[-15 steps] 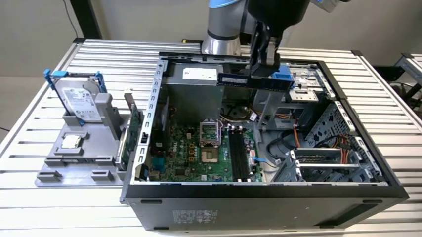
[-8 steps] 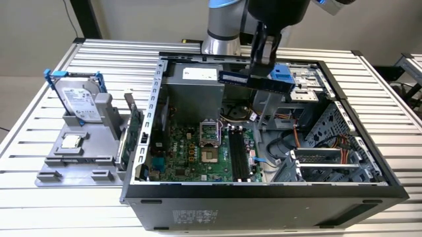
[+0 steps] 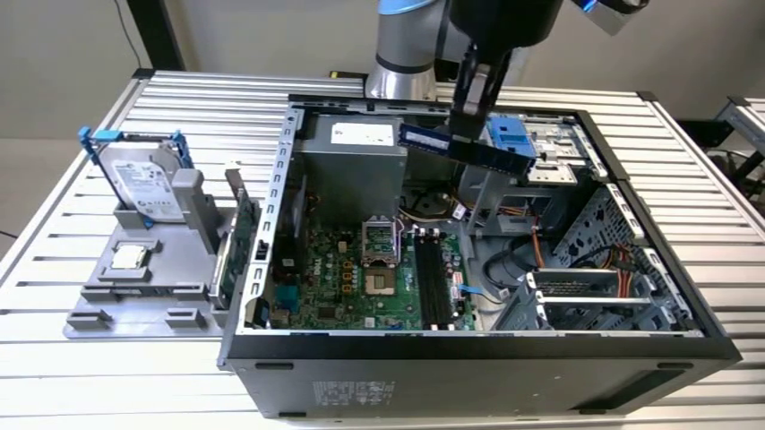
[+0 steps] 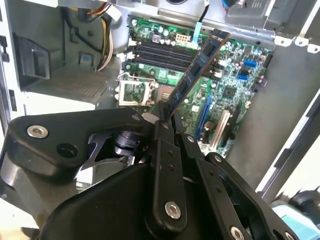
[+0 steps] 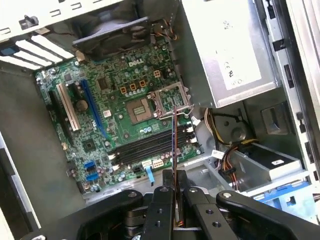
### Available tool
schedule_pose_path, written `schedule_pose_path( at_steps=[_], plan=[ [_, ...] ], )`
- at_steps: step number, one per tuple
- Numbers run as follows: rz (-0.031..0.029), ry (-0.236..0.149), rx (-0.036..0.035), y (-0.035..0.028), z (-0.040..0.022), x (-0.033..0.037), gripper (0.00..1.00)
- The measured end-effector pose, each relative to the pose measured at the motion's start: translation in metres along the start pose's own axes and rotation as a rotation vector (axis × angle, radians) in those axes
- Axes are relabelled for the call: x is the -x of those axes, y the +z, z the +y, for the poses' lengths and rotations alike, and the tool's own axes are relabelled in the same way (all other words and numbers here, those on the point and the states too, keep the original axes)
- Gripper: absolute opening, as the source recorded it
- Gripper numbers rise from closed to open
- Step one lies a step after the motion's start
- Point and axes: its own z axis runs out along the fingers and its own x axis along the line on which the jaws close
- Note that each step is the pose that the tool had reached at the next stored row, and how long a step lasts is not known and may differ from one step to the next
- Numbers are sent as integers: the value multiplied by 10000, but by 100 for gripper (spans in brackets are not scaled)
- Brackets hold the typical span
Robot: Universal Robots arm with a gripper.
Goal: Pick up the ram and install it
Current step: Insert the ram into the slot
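Above the open computer case [image 3: 478,363] at the ribbed metal tabletop's [image 3: 107,381] near edge, pale wall [image 3: 60,72] behind, the gripper's [image 3: 461,124] fingers pinch the ram [image 3: 496,159].

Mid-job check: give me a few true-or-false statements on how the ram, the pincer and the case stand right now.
1. The pincer is shut on the ram. True.
2. The ram sits in a memory slot. False: it is held in the air over the case, and the memory slots are empty.
3. The hard drive stands in the grey holder outside the case. True.
4. The case is closed. False: it is open, with the motherboard exposed.
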Motion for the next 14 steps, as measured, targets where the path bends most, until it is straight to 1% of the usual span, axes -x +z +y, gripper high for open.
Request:
schedule_pose_path(
  at_steps=[14],
  plan=[
    [-25, 2376, -92, 0, 0, 0, 0]
  ],
)
